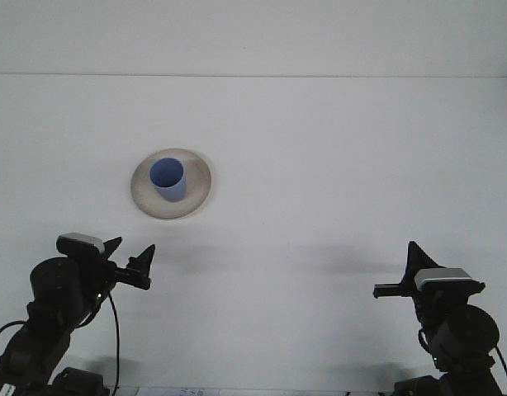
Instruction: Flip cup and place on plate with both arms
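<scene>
A blue cup (167, 181) stands upright, mouth up, in the middle of a round beige plate (197, 191) on the white table, left of centre. My left gripper (130, 254) is low at the front left, well in front of the plate. It is open and holds nothing. My right gripper (400, 279) sits low at the front right, far from the cup and plate, with nothing seen in it.
The white table (336, 165) stretches back to a pale wall. A black cable (116, 338) hangs down beside the left arm.
</scene>
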### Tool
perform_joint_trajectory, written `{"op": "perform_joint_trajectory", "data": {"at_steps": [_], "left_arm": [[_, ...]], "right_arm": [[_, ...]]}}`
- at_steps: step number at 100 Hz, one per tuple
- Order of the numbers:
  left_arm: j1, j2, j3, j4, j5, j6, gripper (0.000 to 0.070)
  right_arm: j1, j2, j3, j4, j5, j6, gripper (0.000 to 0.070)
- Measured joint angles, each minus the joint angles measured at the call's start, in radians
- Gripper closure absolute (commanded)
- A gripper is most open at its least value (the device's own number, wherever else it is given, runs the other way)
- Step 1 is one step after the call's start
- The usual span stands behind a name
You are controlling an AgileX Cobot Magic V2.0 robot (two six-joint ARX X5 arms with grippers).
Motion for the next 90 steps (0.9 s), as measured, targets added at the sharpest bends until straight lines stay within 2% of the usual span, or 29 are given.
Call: {"op": "perform_joint_trajectory", "data": {"at_steps": [3, 6, 10, 16, 17, 20, 90], "left_arm": [[0.000, -0.014, -0.008, 0.011, -0.010, -0.003, 0.0234], [0.000, -0.026, -0.012, 0.023, -0.019, -0.004, 0.0304], [0.000, -0.034, -0.013, 0.033, -0.029, -0.004, 0.0443], [0.000, -0.036, -0.013, 0.039, -0.032, 0.000, 0.0690], [0.000, -0.036, -0.013, 0.039, -0.033, 0.001, 0.0700], [0.000, -0.035, -0.013, 0.038, -0.033, 0.002, 0.0684], [0.000, -0.072, -0.016, 0.043, -0.034, 0.005, 0.0688]], "right_arm": [[0.000, 0.000, 0.000, 0.000, 0.000, 0.000, 0.0700], [0.000, 0.000, 0.000, 0.000, 0.000, 0.000, 0.0700], [0.000, 0.000, 0.000, 0.000, 0.000, 0.000, 0.0700], [0.000, 0.000, 0.000, 0.000, 0.000, 0.000, 0.0700], [0.000, 0.000, 0.000, 0.000, 0.000, 0.000, 0.0700], [0.000, 0.000, 0.000, 0.000, 0.000, 0.000, 0.0700], [0.000, 0.000, 0.000, 0.000, 0.000, 0.000, 0.0700]]}}
